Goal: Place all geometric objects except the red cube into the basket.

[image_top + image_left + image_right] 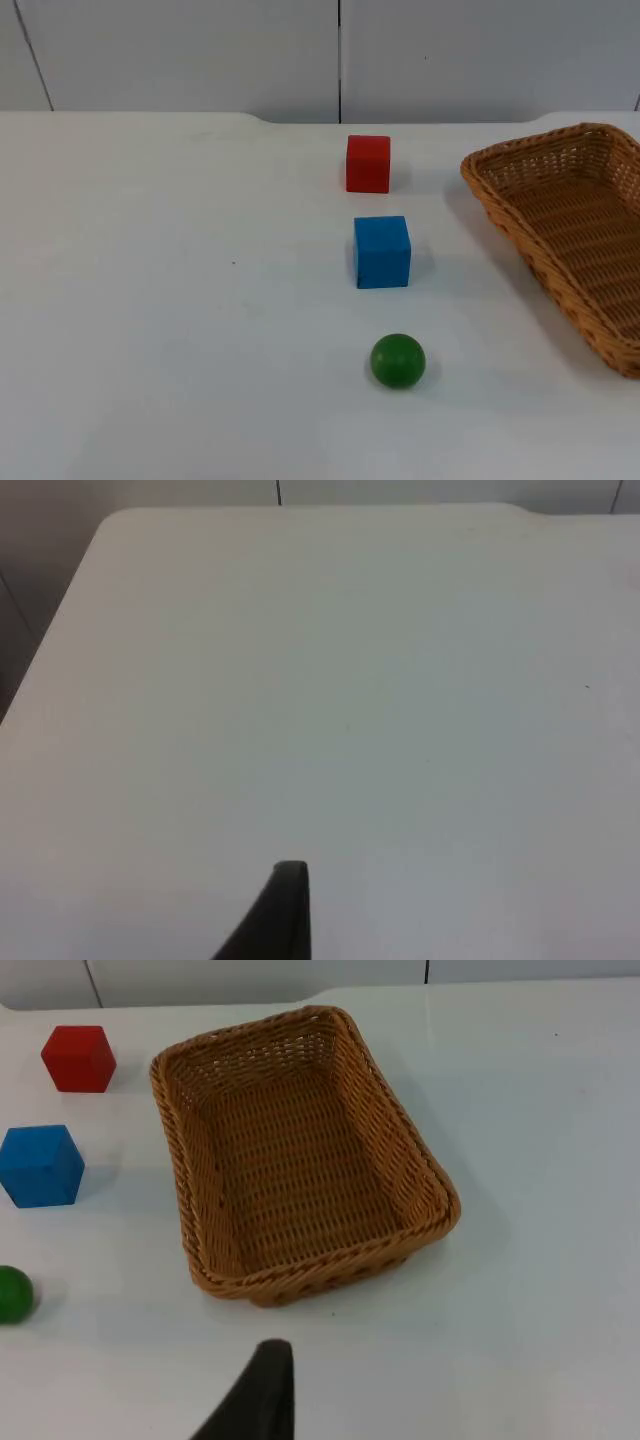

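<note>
A red cube (368, 163), a blue cube (381, 251) and a green ball (398, 360) stand in a line on the white table, red farthest back and the ball nearest the front. An empty wicker basket (510, 222) lies to their right. In the right wrist view my right gripper (262, 1390) hovers above the table just outside one short side of the basket (330, 1260), with the red cube (78, 1058), blue cube (40, 1165) and ball (12, 1293) beyond the basket's long side. My left gripper (285, 910) hangs over bare table, away from all objects.
The grey partition wall (320, 55) closes the back of the table. The table's left edge and back corner (105, 525) appear in the left wrist view. Wide bare table (170, 280) lies left of the objects.
</note>
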Controlling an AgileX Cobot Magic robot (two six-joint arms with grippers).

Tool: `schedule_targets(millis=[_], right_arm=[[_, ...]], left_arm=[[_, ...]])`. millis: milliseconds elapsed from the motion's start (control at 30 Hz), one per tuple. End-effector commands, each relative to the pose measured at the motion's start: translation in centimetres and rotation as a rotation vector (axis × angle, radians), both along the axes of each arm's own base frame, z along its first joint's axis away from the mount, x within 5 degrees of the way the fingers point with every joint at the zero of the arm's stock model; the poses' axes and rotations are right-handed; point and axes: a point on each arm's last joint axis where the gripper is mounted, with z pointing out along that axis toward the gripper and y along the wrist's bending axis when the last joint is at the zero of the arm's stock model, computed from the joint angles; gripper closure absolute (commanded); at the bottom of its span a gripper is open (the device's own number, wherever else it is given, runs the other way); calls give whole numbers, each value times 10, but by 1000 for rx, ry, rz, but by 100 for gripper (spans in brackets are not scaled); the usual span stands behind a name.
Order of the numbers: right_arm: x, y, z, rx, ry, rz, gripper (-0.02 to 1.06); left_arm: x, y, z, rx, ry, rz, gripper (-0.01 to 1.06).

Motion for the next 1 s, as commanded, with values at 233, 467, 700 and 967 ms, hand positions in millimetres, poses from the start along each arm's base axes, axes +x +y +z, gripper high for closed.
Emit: schedule_targets(millis=[233, 467, 700, 967], right_arm=[[25, -1, 28, -23, 24, -1, -1], [71, -1, 52, -22, 105, 0, -1], [122, -2, 55, -20, 232, 1, -1], [167, -3, 33, -19, 377, 3, -1]], left_arm=[[16, -6, 15, -80, -27, -38, 0], [61, -5, 26, -124, 90, -33, 0], [111, -1, 17, -138, 280, -18, 0], [155, 1, -8, -126, 457, -35, 0]])
